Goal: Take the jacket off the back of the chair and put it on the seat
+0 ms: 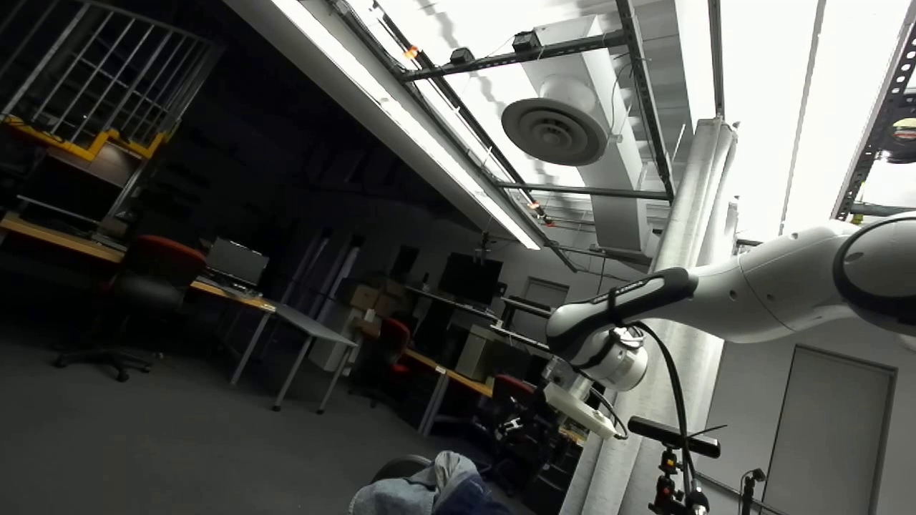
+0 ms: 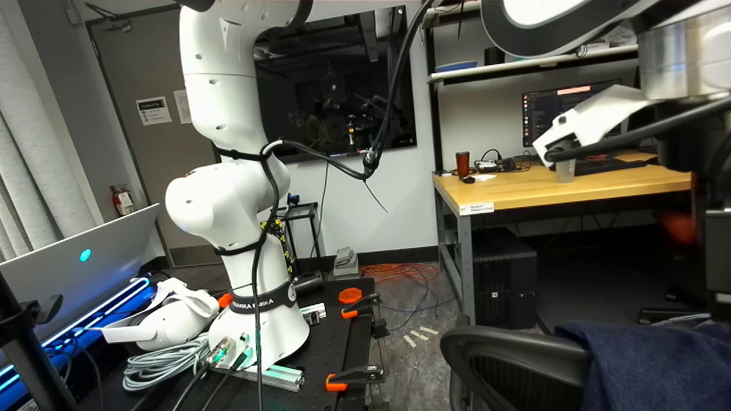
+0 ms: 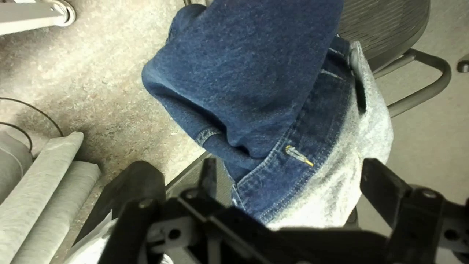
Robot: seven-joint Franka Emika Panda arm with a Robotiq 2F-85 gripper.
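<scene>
The jacket is blue denim with a pale grey inner side. It hangs rumpled over the back of a dark mesh chair, low in both exterior views. The jacket fills the middle of the wrist view, with the chair's mesh at upper right. My gripper is open above the jacket, its black fingers wide apart on either side of the collar band and pale lining. I cannot tell whether the fingertips touch the fabric. The chair seat is mostly hidden.
The chair has a tubular armrest. A wooden desk with a monitor stands behind it. The robot's black base table holds clamps, a headset and cables. A camera on a stand is below the arm. Grey rolls show at lower left.
</scene>
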